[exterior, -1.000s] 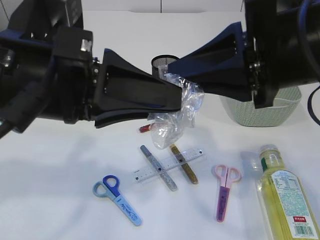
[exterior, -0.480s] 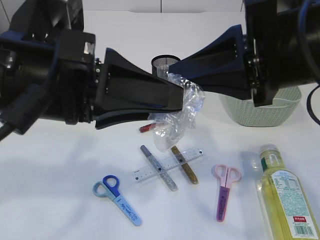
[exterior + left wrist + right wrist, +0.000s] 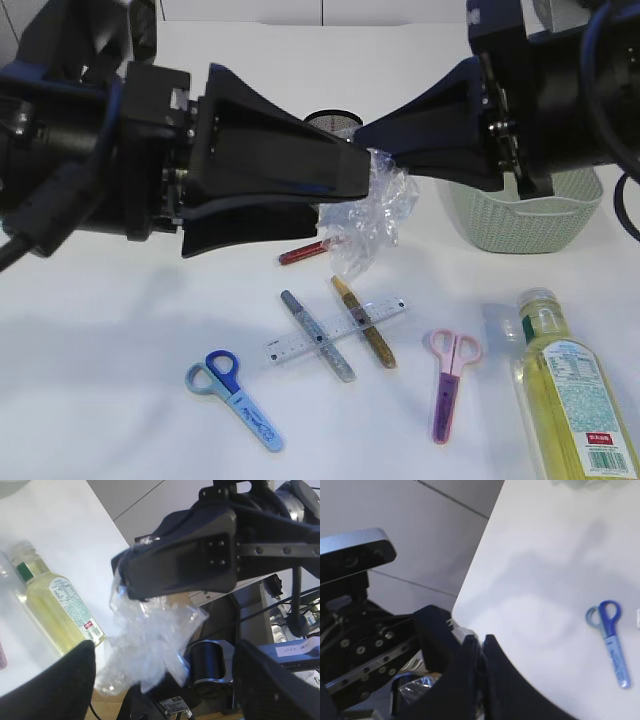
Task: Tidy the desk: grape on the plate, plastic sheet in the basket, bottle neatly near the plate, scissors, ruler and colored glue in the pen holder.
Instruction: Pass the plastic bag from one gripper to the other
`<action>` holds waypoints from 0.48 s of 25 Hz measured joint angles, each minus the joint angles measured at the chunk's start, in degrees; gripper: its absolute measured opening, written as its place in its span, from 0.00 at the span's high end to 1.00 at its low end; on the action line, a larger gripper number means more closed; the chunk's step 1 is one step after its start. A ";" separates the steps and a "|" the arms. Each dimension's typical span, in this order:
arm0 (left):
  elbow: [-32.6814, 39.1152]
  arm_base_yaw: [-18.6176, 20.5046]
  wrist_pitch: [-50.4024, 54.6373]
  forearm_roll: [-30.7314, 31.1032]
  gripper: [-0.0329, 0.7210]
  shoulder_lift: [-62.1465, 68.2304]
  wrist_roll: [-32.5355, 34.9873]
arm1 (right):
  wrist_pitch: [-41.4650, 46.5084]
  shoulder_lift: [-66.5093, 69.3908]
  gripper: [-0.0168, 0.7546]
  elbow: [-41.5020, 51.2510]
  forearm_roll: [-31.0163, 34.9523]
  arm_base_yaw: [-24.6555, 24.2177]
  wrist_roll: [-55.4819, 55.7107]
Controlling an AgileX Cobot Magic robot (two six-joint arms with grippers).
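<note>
The crumpled clear plastic sheet (image 3: 378,215) hangs above the table from my right gripper (image 3: 372,153), which is shut on its top edge. My left gripper (image 3: 345,195) stands open beside it, its fingers (image 3: 75,680) wide apart around the dangling plastic sheet (image 3: 150,650) without touching it. On the table lie a clear ruler (image 3: 335,330), silver (image 3: 318,335), gold (image 3: 365,320) and red (image 3: 303,252) glue pens, blue scissors (image 3: 235,395), pink scissors (image 3: 448,385) and the yellow bottle (image 3: 570,390). The black mesh pen holder (image 3: 330,122) stands behind the grippers. Grape is out of view and only the plate's edge shows.
A pale green woven basket (image 3: 520,215) stands at the back right, partly behind my right arm. The bottle (image 3: 55,607) lies near the table's front right edge. Both arms crowd the middle of the table above the ruler.
My left gripper has opened and let go of the plastic sheet. The right gripper has shut on the sheet, which now hangs a little higher and further right.
</note>
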 joint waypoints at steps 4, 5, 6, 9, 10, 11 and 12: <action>0.00 2.63 -0.12 0.57 0.17 -0.60 0.00 | -8.78 0.00 0.96 0.00 -1.73 0.12 -0.09; 0.00 3.51 -0.12 0.95 0.18 -0.82 0.12 | -10.96 0.00 0.96 0.00 -1.84 0.12 -0.22; 0.00 4.27 -0.12 1.38 0.19 -1.10 0.12 | -14.21 0.00 0.96 0.00 -1.84 0.12 -0.68; 0.00 7.04 -0.12 3.98 0.23 -1.18 0.12 | -22.93 0.00 0.96 0.00 -1.84 0.12 -2.48; 0.00 7.78 -0.33 5.34 0.24 -1.18 0.12 | -25.60 0.00 0.96 0.00 -1.84 0.12 -3.14; 0.00 8.65 -0.59 6.87 0.25 -1.18 0.12 | -28.85 0.00 0.96 0.00 -1.73 0.12 -4.12; 0.00 9.50 -0.82 8.70 0.26 -1.18 0.12 | -31.58 0.00 0.96 0.00 -1.64 0.12 -4.97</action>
